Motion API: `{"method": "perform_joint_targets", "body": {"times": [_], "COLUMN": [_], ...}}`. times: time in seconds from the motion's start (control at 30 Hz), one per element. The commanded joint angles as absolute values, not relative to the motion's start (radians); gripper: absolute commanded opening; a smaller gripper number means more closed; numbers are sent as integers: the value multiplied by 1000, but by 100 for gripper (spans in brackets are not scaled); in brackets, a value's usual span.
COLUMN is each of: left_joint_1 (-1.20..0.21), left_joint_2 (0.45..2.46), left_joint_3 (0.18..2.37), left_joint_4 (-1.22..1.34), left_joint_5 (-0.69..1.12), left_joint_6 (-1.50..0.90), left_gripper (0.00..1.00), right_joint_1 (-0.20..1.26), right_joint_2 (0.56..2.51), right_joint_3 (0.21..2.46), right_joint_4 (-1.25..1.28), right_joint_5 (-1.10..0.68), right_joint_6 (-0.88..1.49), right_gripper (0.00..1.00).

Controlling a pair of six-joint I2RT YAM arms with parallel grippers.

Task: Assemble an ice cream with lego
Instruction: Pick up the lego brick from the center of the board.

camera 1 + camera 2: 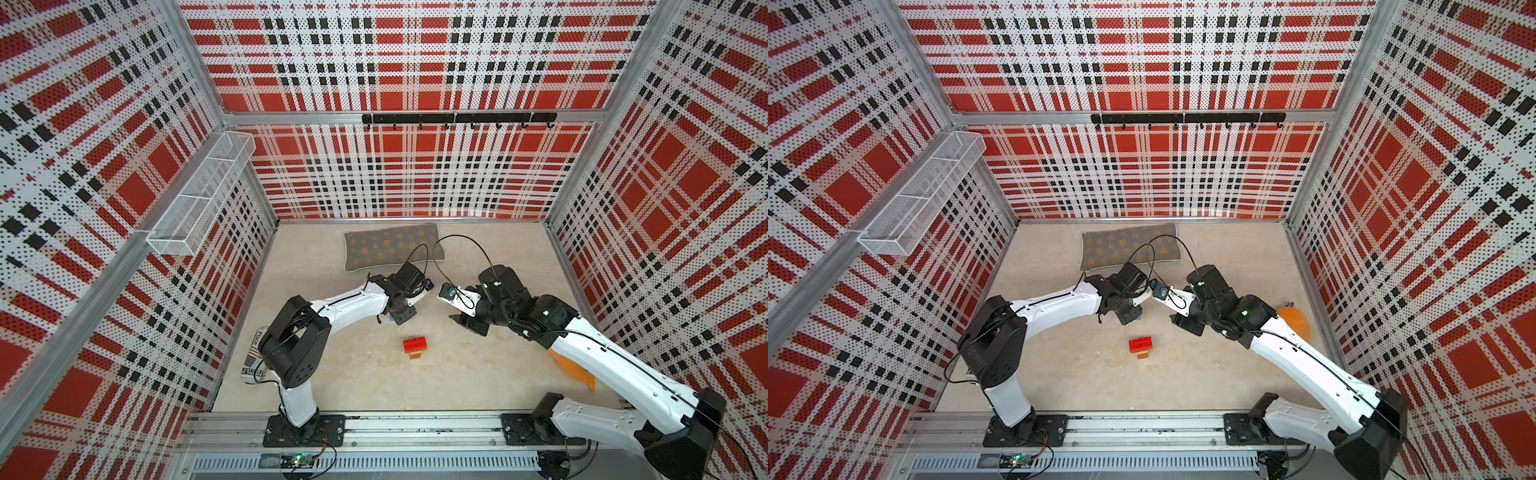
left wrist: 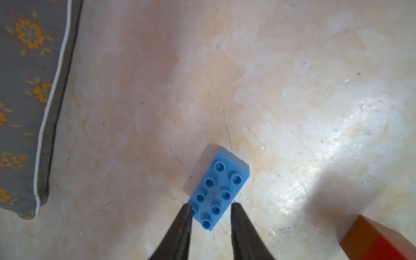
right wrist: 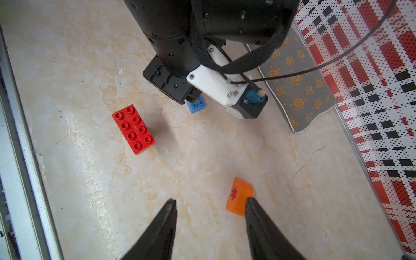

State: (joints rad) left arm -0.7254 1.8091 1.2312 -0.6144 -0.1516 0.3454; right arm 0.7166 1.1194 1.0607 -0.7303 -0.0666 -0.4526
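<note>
Your left gripper is closed on the blue brick, which lies on the table. Next, you lift it and press it squarely onto the red brick atop the stem, mid-table. Your right gripper stands half open and empty, with the dome beside one finger.

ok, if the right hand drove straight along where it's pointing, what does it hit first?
Probably the orange dome: it lies in the gap of the open right hand. The orange dome sits off-centre at one fingertip, so that finger may clip it first; depth is unclear.
</note>
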Motion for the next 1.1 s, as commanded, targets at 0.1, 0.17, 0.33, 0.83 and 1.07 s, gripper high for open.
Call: {"method": "perform_joint_targets", "body": {"times": [0.1,0.17,0.33,0.83,1.07], "left_joint_1": [-719,-721,-729,-723,-719], "left_joint_2": [1857,1867,1868,1879,1922], "left_joint_3": [1259,1267,1267,1303,1325], "left_joint_4": [-628,-640,-647,-670,-684], "left_joint_5": [-181,-185,-187,-166,-148], "left_joint_6": [355,354,352,357,362], "left_gripper": [36,36,38,65,60], "right_joint_1": [709,709,707,707,707], "right_joint_2": [1123,1122,1126,1142,1138], "right_joint_3": [1054,1052,1050,1049,1045], "right_joint_4": [-729,-730,-730,-735,-733], "right_joint_5": [-63,-61,-62,-58,-57], "right_joint_6": [-443,-445,-446,-446,-445], "right_gripper": [54,54,55,55,55]}}
